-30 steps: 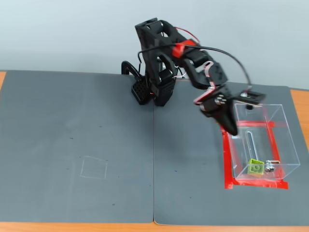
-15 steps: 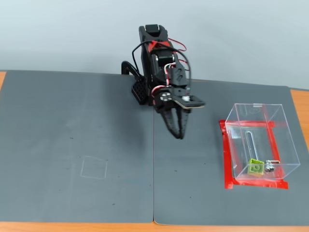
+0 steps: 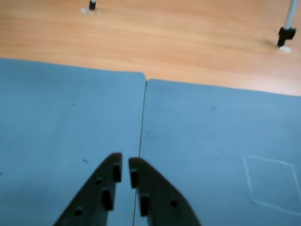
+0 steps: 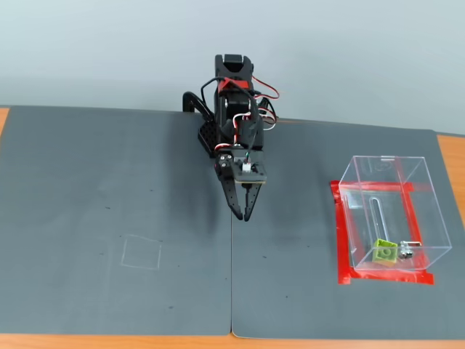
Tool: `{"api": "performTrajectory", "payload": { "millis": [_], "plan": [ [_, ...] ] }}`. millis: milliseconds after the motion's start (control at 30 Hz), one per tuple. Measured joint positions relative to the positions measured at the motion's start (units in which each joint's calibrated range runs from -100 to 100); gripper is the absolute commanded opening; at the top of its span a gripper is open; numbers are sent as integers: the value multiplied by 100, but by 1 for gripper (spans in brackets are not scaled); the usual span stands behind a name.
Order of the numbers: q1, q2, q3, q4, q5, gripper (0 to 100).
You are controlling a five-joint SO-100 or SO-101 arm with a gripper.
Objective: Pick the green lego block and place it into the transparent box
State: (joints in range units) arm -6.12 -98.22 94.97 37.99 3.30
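Inside the transparent box (image 4: 392,211), the green lego block (image 4: 384,251) rests tilted at the front wall, one corner toward the camera. Well apart, the claw (image 4: 243,215) hangs nearly closed and empty above the surface (image 4: 109,218).

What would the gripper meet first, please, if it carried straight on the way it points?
Most likely the bare grey mat near the seam: the gripper points down at it with nothing between, though depth is uncertain.
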Motion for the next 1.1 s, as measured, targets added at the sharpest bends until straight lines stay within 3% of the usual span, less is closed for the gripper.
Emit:
{"api": "performTrajectory", "payload": {
  "millis": [367,633,1100],
  "plan": [
    [15,-59,449,295,-239,2],
    [147,-59,458,1240,-337,2],
    [155,-59,458,1301,-337,2]
  ]
}}
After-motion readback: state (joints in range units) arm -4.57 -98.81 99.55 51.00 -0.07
